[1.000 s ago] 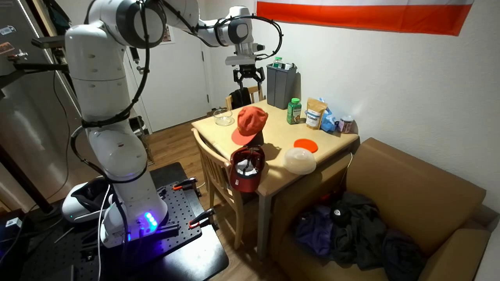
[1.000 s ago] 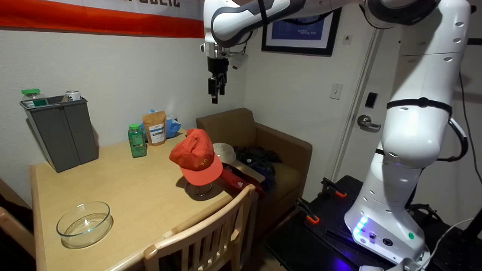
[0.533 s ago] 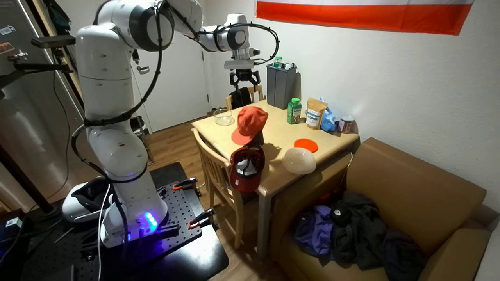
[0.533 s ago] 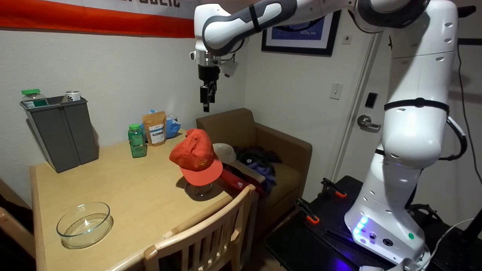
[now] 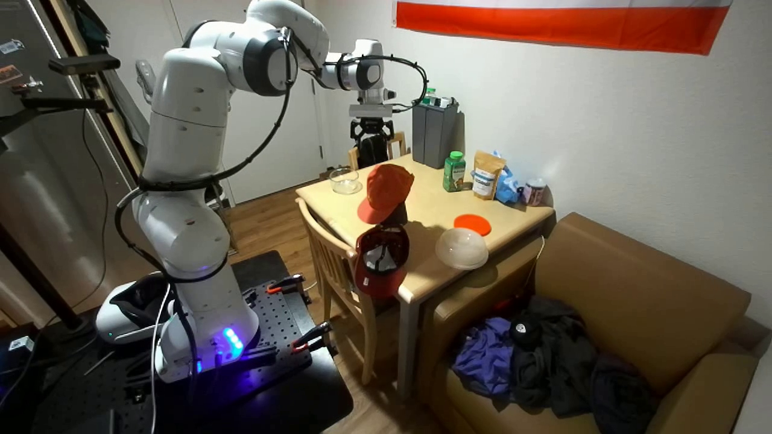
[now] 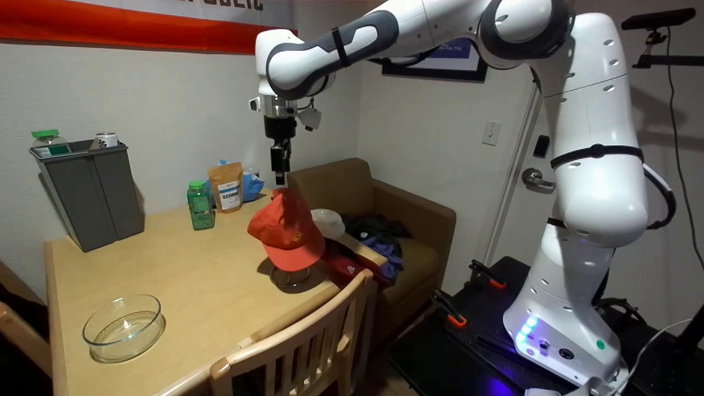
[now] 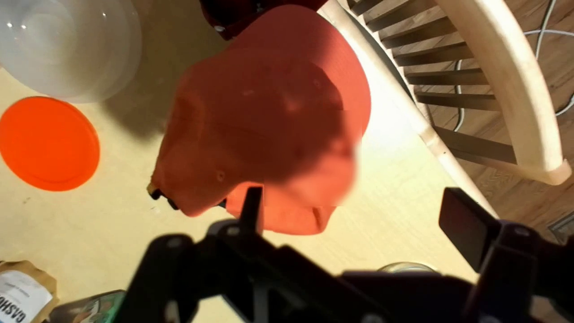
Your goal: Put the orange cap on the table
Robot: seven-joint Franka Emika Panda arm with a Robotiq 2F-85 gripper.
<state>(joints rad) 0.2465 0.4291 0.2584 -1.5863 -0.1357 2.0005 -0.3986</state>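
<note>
The orange cap [image 5: 388,188] sits raised and tilted on a small stand [image 6: 289,281] on the wooden table [image 6: 192,269], brim toward the chair. It also shows in an exterior view [image 6: 286,225] and fills the middle of the wrist view [image 7: 251,116]. My gripper [image 7: 358,215] is open, with nothing between its fingers. In an exterior view the gripper [image 6: 280,175] hangs fingers down, just above the cap's top in the picture. In the wrist view the left finger [image 7: 252,204] overlaps the cap's back edge; I cannot tell if they touch.
A dark red cap [image 5: 382,268] hangs at the table corner beside the chair [image 6: 308,335]. A clear bowl [image 5: 462,248], an orange lid [image 5: 472,224], a glass bowl [image 6: 124,333], a green bottle [image 6: 200,206], a pouch [image 6: 226,187] and a grey bin [image 6: 91,192] stand on the table.
My gripper has come down and moved toward the cap: downward in both exterior views, and to the left in one of them. The cap has not moved.
</note>
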